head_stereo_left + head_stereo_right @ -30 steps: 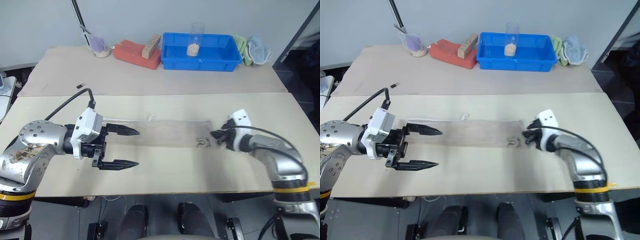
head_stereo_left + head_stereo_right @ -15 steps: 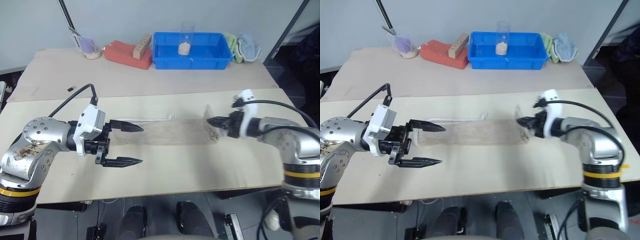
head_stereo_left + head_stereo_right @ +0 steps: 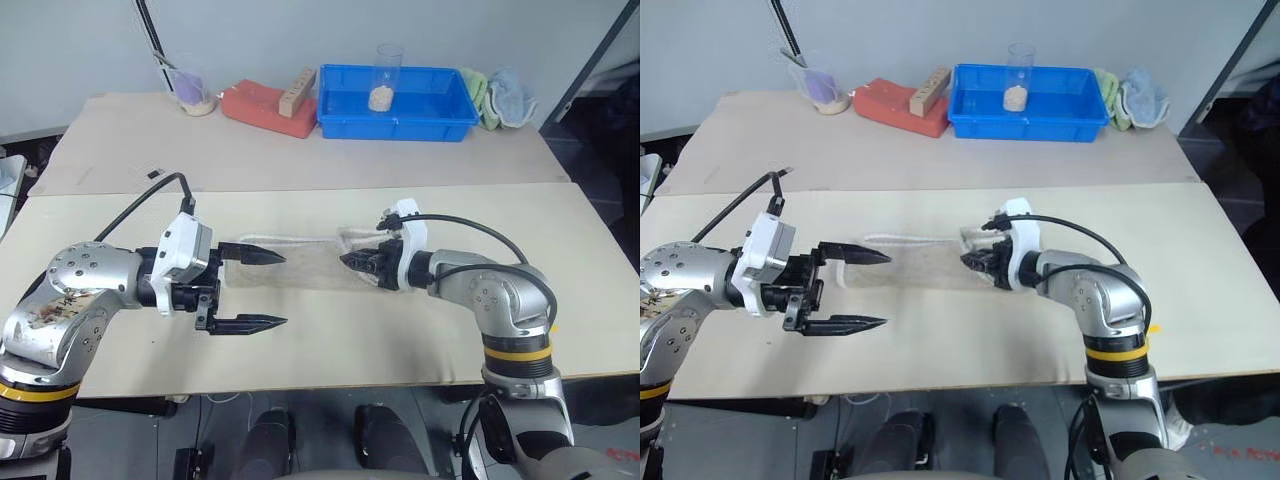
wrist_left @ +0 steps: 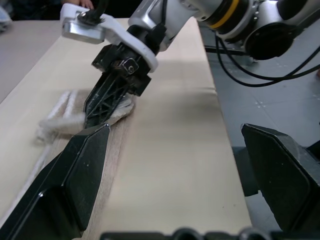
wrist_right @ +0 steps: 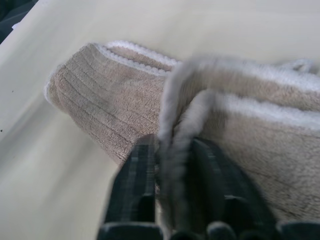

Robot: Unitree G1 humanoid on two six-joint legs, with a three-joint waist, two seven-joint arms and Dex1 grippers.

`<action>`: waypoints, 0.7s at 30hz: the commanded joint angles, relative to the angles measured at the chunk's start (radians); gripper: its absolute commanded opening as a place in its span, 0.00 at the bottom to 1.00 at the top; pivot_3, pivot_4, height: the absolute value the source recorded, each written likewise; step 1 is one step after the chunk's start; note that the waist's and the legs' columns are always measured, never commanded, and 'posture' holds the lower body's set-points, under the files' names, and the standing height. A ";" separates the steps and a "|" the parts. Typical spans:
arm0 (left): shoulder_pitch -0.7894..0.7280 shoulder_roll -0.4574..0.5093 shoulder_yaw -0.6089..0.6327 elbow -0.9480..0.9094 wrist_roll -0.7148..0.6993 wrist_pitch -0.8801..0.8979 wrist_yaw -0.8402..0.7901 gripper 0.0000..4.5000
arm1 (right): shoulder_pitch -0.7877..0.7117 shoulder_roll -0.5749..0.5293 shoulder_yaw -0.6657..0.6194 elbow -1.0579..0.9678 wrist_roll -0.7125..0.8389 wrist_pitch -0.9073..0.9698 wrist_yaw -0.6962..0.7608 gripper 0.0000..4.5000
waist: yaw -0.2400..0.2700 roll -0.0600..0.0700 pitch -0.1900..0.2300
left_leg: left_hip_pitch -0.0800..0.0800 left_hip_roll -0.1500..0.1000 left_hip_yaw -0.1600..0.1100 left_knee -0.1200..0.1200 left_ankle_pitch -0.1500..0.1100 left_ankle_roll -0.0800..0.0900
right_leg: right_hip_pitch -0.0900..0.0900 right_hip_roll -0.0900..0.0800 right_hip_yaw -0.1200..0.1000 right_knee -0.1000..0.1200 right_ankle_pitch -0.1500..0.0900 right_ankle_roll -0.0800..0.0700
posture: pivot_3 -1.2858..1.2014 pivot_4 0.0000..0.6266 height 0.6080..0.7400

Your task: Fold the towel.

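The towel (image 3: 305, 262) lies on the near table (image 3: 330, 340) as a long narrow strip, between the two arms. Its right end is lifted and turned back over the strip toward the left.

The right claw (image 3: 352, 263) is at this lifted end. In the right wrist view the white edge of the towel (image 5: 172, 135) passes between the two black fingers (image 5: 136, 187), so the claw has the edge in its grip; the fingers are close together with only the cloth between them. The left wrist view shows the same claw (image 4: 102, 112) with its tips down on the bunched end of the towel.

The left claw (image 3: 262, 290) is wide open and holds nothing. It points toward the right. Its upper finger (image 3: 255, 255) is over the left end of the towel, and its lower finger (image 3: 245, 323) is over the bare table, just beside the strip.

On the far table (image 3: 150, 150) there are a blue tray (image 3: 396, 118) with a clear cup (image 3: 387, 75) in it, a red block (image 3: 270, 108), and green and light blue cloths (image 3: 500, 97) at the right.
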 commanded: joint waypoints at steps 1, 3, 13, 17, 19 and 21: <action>0.013 -0.018 0.046 -0.028 0.015 -0.022 0.064 1.00 | -0.026 0.001 -0.003 -0.057 0.016 -0.015 -0.003 0.63 | 0.000 0.000 0.000 | 0.000 0.000 0.000 0.000 0.000 0.000 | 0.000 0.000 0.000 0.000 0.000 0.000 | 0.52 0.24 1.00; 0.032 -0.032 0.056 -0.033 0.025 -0.021 0.102 1.00 | -0.036 0.002 -0.003 -0.065 0.021 -0.007 -0.007 0.77 | 0.000 0.000 0.000 | 0.000 0.000 0.000 0.000 0.000 0.000 | 0.000 0.000 0.000 0.000 0.000 0.000 | 0.52 0.24 1.00; 0.253 -0.204 0.217 -0.103 0.080 -0.018 0.452 1.00 | -0.117 -0.202 0.077 -0.120 0.014 -0.112 0.165 0.99 | 0.003 0.000 0.000 | 0.000 -0.001 -0.001 0.000 0.000 0.000 | 0.000 -0.002 -0.001 -0.001 0.000 0.000 | 0.52 0.24 1.00; 0.400 -0.271 0.268 -0.163 0.079 -0.014 0.530 1.00 | -0.120 -0.329 0.161 -0.132 -0.042 -0.266 0.304 0.99 | 0.003 0.000 0.000 | 0.000 0.000 0.000 0.000 0.000 0.000 | 0.001 -0.002 0.000 -0.002 0.000 0.000 | 0.52 0.24 1.00; 0.455 -0.305 0.281 -0.183 0.078 -0.007 0.572 1.00 | -0.119 -0.361 0.199 -0.132 -0.075 -0.360 0.362 0.99 | 0.002 0.000 0.000 | 0.000 0.000 0.000 0.000 0.000 0.000 | 0.001 -0.002 0.000 -0.002 0.000 0.000 | 0.52 0.24 1.00; 0.481 -0.405 0.312 -0.190 0.062 0.029 0.721 1.00 | -0.124 -0.346 0.206 -0.113 -0.089 -0.426 0.380 0.99 | 0.003 0.000 0.000 | 0.001 0.000 0.000 -0.001 0.000 0.000 | 0.001 -0.001 -0.001 -0.003 0.000 0.000 | 0.52 0.24 1.00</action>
